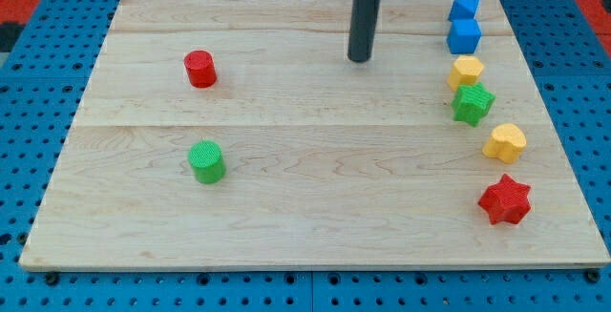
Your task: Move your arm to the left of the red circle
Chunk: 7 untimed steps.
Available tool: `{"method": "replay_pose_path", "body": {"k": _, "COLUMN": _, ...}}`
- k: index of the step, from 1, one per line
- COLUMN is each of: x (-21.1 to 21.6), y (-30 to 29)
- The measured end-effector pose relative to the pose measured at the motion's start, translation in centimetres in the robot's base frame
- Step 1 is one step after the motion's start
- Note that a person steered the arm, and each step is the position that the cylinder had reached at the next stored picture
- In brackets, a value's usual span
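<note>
The red circle (200, 69) is a short red cylinder on the wooden board (315, 207), in the view's upper left. My tip (359, 59) is at the lower end of the dark rod, near the view's top centre. It stands well to the right of the red circle, at about the same height in the view, touching no block.
A green circle (206, 162) lies below the red one. Along the right edge, from top to bottom: two blue blocks (464, 10) (464, 36), a yellow block (466, 71), a green star (473, 104), a yellow heart (505, 143), a red star (504, 199).
</note>
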<state>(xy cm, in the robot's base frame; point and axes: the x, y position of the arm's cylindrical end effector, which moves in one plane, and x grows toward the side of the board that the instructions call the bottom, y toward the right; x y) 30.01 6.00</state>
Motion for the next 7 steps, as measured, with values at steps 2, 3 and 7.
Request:
{"method": "replay_pose_path", "body": {"k": 2, "x": -5.5, "y": -7.4}}
{"method": "replay_pose_path", "body": {"k": 3, "x": -5.5, "y": -10.5}}
{"method": "replay_pose_path", "body": {"k": 7, "x": -5.5, "y": -27.1}}
